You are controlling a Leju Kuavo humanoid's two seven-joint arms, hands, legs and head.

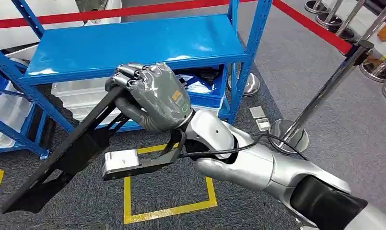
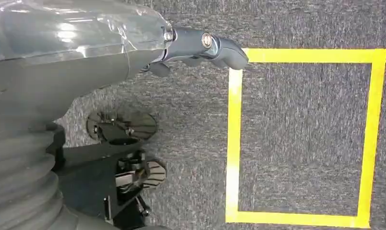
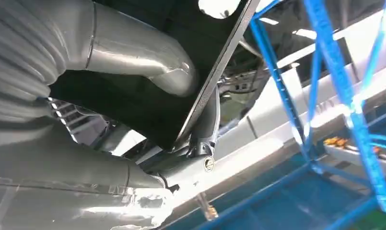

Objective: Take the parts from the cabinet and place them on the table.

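My right hand (image 1: pixel 155 96) grips the upper end of a long, flat black part (image 1: pixel 71 148) in front of the blue shelf rack (image 1: pixel 133 45). The part slants down to the lower left, above the carpet, its lower end near the picture's edge. In the right wrist view the thumb (image 3: pixel 143 57) presses on the black part (image 3: pixel 147 110), with the rack's blue posts (image 3: pixel 334 72) behind it. My left hand (image 2: pixel 85 48) hangs over the grey carpet beside a yellow taped square (image 2: pixel 234 139); one finger (image 2: pixel 210 45) sticks out straight and nothing is in the hand.
The rack's top shelf is bare. Under it stand clear plastic bins (image 1: pixel 80 93) and a blue bin (image 1: pixel 203 88) with several small parts. Chrome posts (image 1: pixel 325 91) with a red belt (image 1: pixel 315 24) fence the right side. A yellow square (image 1: pixel 167 206) marks the floor.
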